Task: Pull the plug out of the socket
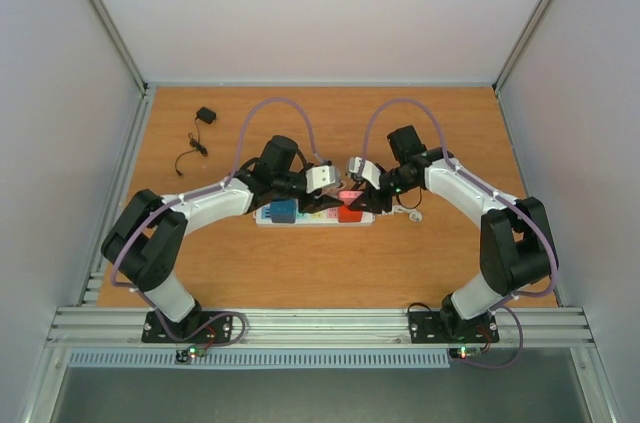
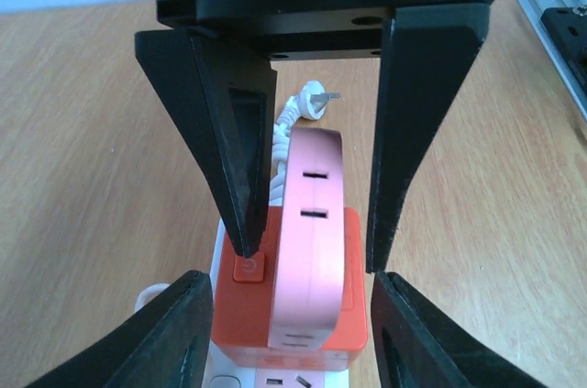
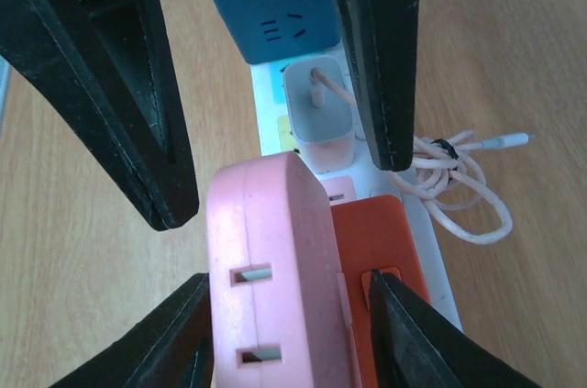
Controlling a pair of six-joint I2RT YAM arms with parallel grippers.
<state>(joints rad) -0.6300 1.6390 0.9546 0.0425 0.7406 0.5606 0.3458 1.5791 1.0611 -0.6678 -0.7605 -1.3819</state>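
One power strip (image 1: 315, 215), white, lies left-to-right at mid-table, with a blue cube (image 3: 266, 3) at its left end, a white charger (image 3: 316, 117) with a coiled pink cable (image 3: 459, 195) next along, and an orange block (image 2: 240, 315) towards the right. The pink plug (image 2: 312, 250) stands upright against the orange block; whether it seats in the block or in the strip cannot be told. The left gripper (image 2: 313, 258) has its jaws apart astride the pink plug, both tips clear of the block's button, a gap showing at each face; nothing is gripped. The right gripper (image 3: 284, 191) also straddles the plug with jaws apart, clear of it on both sides. Judged best practice: one gripper closes square on the plug's flat faces, low down, off the button; the other shifts to pin the strip; the pull goes straight up, no twist. Room: open above; bare table (image 1: 300, 273) near and far of the strip; a black adapter (image 1: 205, 115) far left, well apart; side walls distant. The two grippers crowd each other over the plug.
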